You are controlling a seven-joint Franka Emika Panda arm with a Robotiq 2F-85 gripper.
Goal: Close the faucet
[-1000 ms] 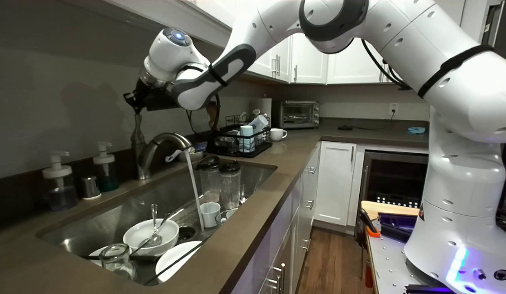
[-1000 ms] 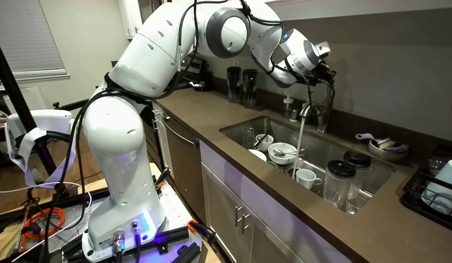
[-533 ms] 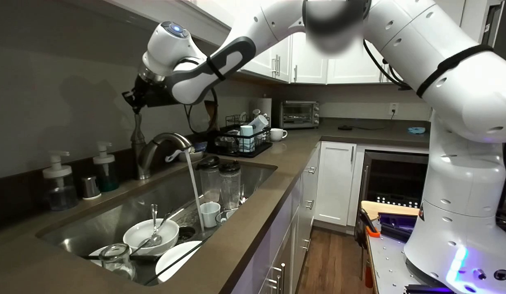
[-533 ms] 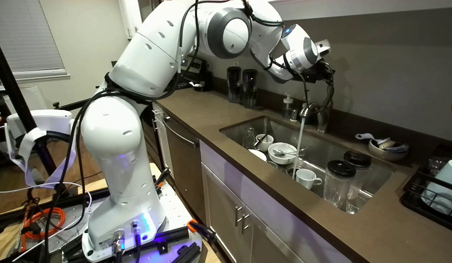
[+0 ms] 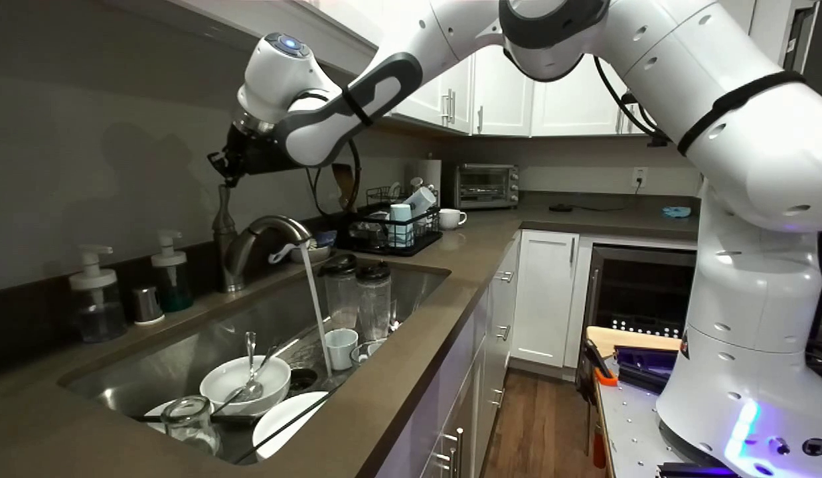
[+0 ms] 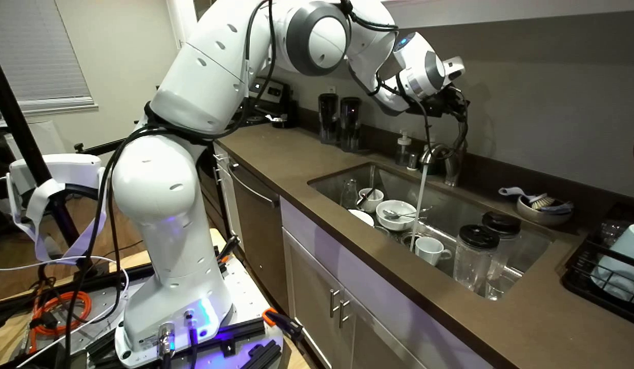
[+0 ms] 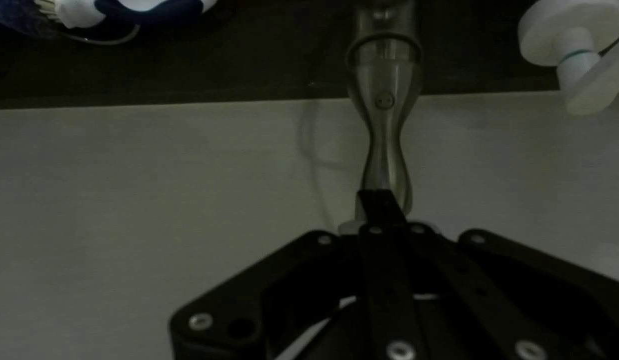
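Hand (image 7: 382, 193), jaws pressed together with nothing visible between them, sits at the tip of the lever (image 7: 386, 150) on the brushed-metal kitchen faucet (image 5: 237, 263), though whether it touches is unclear. The faucet stands on the surface (image 5: 417, 338) with the sink (image 5: 178, 348) directly before it, and water (image 5: 317, 312) pours from its spout (image 5: 276, 222) in both exterior views. Reaching the lever seems done; moving it to stop the flow appears to be left.

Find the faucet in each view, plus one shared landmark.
In an exterior view: faucet left of centre.
In an exterior view: faucet right of centre.
In the wrist view: faucet, partly seen, right of centre.
Landmark: white-handled brush, right of faucet's base in both exterior views, left in wrist view.
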